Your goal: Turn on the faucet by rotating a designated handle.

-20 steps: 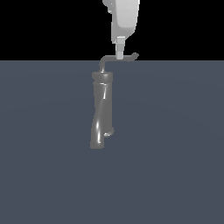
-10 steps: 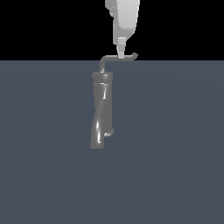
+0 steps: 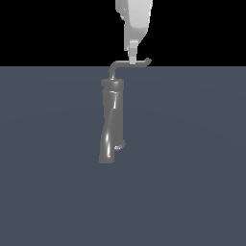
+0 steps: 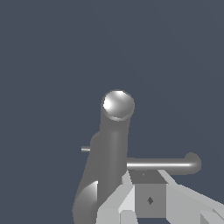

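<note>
Exterior view shows the white robot gripper point(image 3: 132, 59) coming straight down from 12 o'clock onto the thin grey L-shaped metal handle point(image 3: 129, 63), whose long part points toward 3 o'clock atop the tall shiny grey twisted faucet point(image 3: 111, 122); I cannot tell if it grips.

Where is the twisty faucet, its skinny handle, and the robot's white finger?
faucet point(image 3: 111, 125): exterior view, middle of the twisted column.
handle point(image 3: 123, 63): exterior view, horizontal stretch of the rod.
gripper point(image 3: 132, 58): exterior view, white fingertip at the rod.

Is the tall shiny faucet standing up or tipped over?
Standing up. The faucet rises from the floor, with its handle on top, sticking out sideways.
</note>
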Motion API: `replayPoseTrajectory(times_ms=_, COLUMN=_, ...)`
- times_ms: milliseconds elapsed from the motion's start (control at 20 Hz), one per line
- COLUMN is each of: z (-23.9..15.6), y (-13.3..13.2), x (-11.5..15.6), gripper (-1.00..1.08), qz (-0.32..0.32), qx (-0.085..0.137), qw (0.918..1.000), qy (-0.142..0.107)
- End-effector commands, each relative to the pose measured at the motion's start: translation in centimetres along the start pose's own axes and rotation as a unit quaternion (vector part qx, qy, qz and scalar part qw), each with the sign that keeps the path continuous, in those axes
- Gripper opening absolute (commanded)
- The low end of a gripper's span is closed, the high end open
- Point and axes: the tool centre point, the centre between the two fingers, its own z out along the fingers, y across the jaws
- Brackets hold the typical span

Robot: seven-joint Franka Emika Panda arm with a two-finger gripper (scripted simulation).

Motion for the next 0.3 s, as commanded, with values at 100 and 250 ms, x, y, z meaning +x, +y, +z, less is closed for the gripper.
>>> replayPoseTrajectory(times_ms=100, z=-0.4, y=-4.9, x=3.5, gripper=-1.0, qz=0.022, qx=0.044, qw=0.9988, qy=0.003)
replayPoseTrajectory(times_ms=250, z=-0.5, y=-5.5, x=3.8, gripper=-1.0, qz=0.025, qx=0.044, qw=0.9987, qy=0.003)
